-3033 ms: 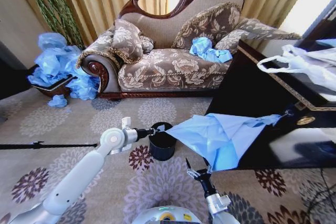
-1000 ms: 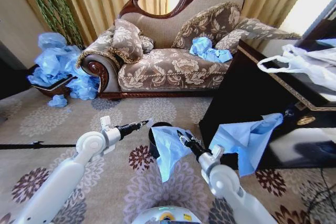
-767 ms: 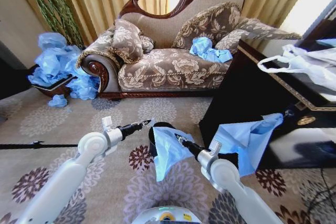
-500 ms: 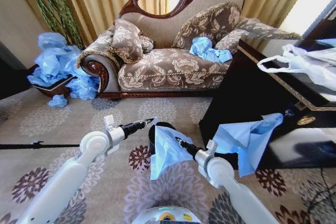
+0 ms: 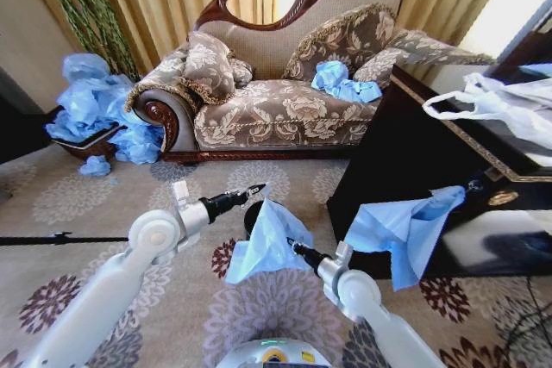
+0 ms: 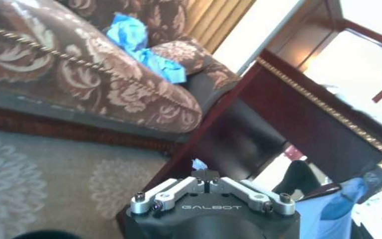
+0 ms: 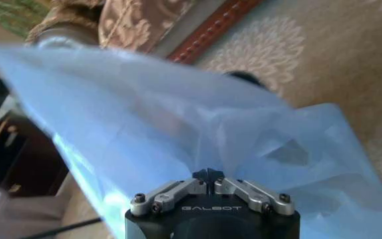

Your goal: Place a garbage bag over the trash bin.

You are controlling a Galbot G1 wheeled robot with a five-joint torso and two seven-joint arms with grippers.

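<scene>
- Since half a second ago: garbage bag [image 5: 266, 243] pulled toward robot's left, now draped in front of trash bin; right arm drawn back toward the base; left hand nudged up and right to the bag's top corner.
- Right hand [image 5: 297, 247] low at centre, just right of the bag, fingers together and clamped on bag's right edge; in right wrist view fingers [image 7: 208, 175] pinched shut on blue film, garbage bag [image 7: 177, 129] spread wide ahead.
- Left hand [image 5: 256, 189] above the bag, at its top corner, tips together on the plastic; in left wrist view fingers [image 6: 206, 175] closed, scrap of blue at the tip.
- Trash bin [image 5: 251, 212] on carpet [image 5: 103, 204] right behind the bag, mostly hidden, dark sliver of rim at bag's left edge.
- Second blue sheet [image 5: 401, 226] hanging off dark cabinet [image 5: 414, 144] to the right, apart from both hands.
- White bag [image 5: 500, 105] on cabinet top.
- Farther back: sofa [image 5: 285, 84] with blue wad [image 5: 343, 82] on seat; heap of blue bags [image 5: 99, 109] at sofa's left end.
</scene>
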